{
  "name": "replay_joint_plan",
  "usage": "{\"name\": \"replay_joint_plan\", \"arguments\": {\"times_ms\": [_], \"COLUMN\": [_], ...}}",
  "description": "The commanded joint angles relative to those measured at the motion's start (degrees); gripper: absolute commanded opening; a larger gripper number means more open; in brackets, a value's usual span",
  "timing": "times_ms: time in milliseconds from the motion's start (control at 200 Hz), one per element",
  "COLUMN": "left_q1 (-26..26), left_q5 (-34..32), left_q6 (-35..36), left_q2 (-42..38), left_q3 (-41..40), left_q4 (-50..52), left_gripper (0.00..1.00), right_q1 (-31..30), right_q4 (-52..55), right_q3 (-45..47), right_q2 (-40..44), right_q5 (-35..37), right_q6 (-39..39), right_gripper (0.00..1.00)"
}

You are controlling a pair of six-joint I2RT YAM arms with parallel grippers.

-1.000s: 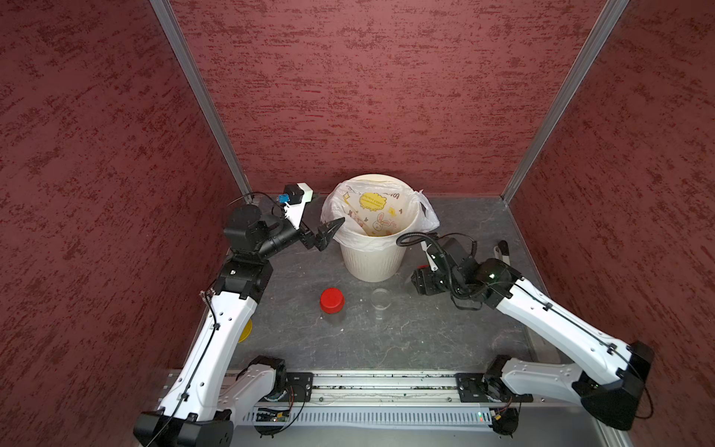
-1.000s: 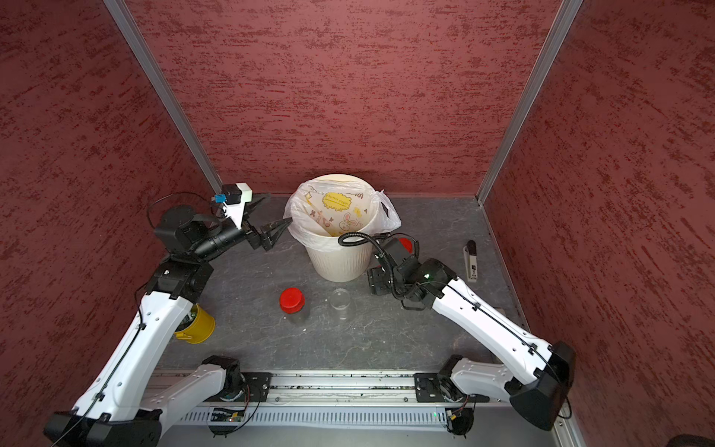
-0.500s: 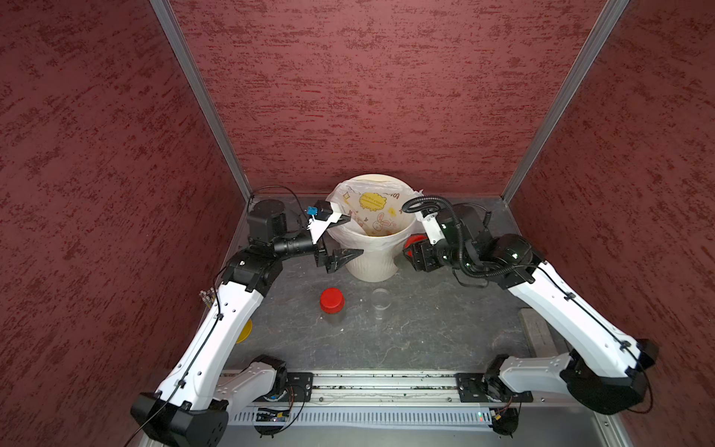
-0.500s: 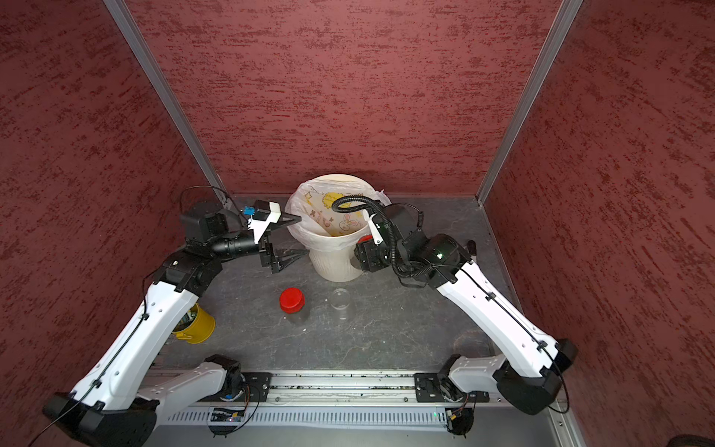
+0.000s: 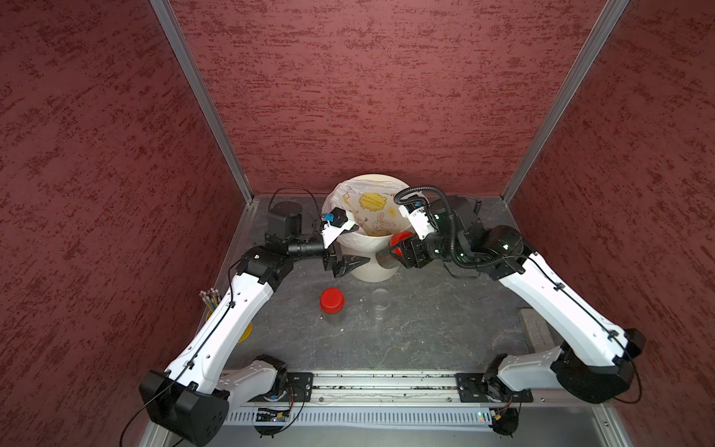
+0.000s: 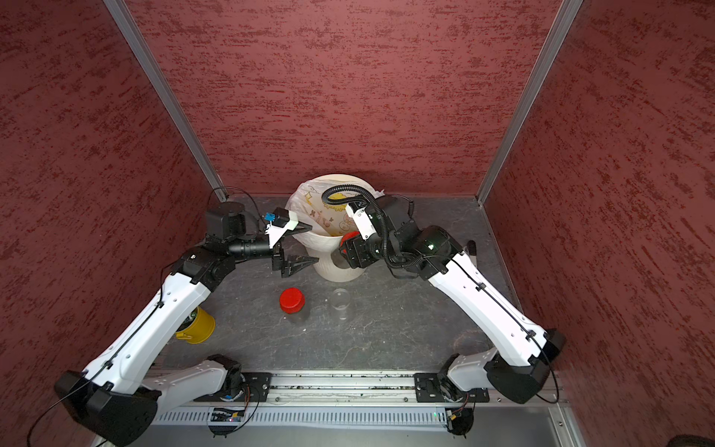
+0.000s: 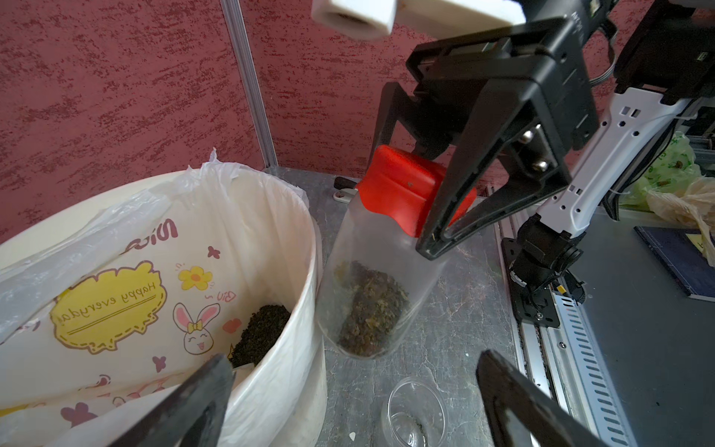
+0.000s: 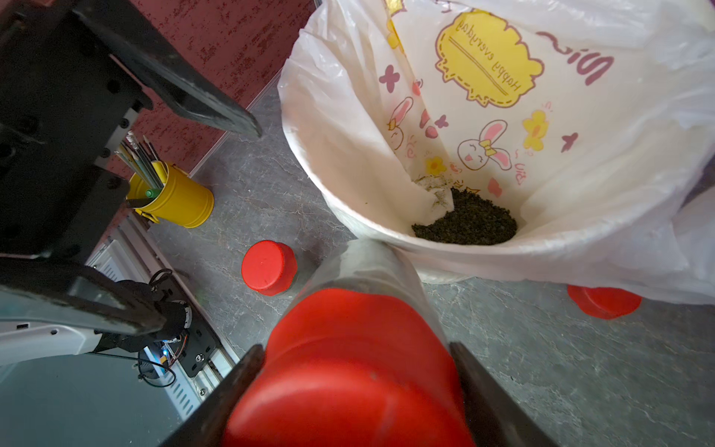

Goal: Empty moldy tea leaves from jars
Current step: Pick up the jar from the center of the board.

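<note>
— How was the right gripper (image 7: 402,205) found?
— It was clamped on the red cap (image 7: 390,182) of a jar (image 7: 371,278), with one finger pressed against each side of the cap.

— And where was that jar kept?
— It was held off the table (image 5: 425,333), tilted, just beside the outer wall of the bin (image 5: 367,273). The cap was on, and the base was turned toward the left gripper (image 8: 211,230).

— Was anything seen inside it?
— Dark tea leaves (image 7: 371,309) were seen through the clear wall, gathered toward the base. A heap of leaves (image 8: 468,224) was also seen at the bottom of the white bag (image 8: 348,116) with which the bin was lined.

— How were the left gripper's jaws set?
— They were spread wide apart, with nothing gripped. The gripper was held in the air near the jar's base, and no contact with it was seen.

— What was noted of the others?
— Two were stood upright on the table in front of the bin, apart from each other. One was a capped jar (image 5: 332,305); what it held could not be told. The other was an open jar (image 5: 381,300), in which only a few crumbs were seen from the left wrist. A loose cap (image 8: 603,302) was seen on the table beside the bin, partly hidden under the bag's overhang. A yellow cup (image 8: 182,201) of pencils was seen at the table's left edge, by the left arm.
</note>
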State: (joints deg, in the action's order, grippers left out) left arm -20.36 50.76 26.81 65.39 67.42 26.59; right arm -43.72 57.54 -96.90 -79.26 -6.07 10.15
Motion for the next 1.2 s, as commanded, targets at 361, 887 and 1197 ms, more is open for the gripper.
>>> {"name": "replay_joint_plan", "arguments": {"times_ms": [361, 887, 1197], "left_q1": [-3.96, -4.07, -4.01], "left_q5": [-3.56, -4.18, -4.18], "left_q6": [2.93, 2.44, 2.62], "left_q2": [0.91, 0.01, -0.41], "left_q3": [-4.02, -8.44, -9.10], "left_q4": [-4.24, -12.48, -13.26], "left_gripper": [1.00, 0.93, 0.85], "right_q1": [-0.74, -0.83, -0.83], "right_q4": [-5.31, -7.26, -7.85], "right_q3": [-7.86, -9.53, -9.97], "right_q2": [-5.75, -7.19, -7.81], "right_q5": [-6.51, -11.60, -12.39], "right_q6": [-4.29, -4.80, -4.77], "right_gripper": [0.34, 0.30, 0.29]}}
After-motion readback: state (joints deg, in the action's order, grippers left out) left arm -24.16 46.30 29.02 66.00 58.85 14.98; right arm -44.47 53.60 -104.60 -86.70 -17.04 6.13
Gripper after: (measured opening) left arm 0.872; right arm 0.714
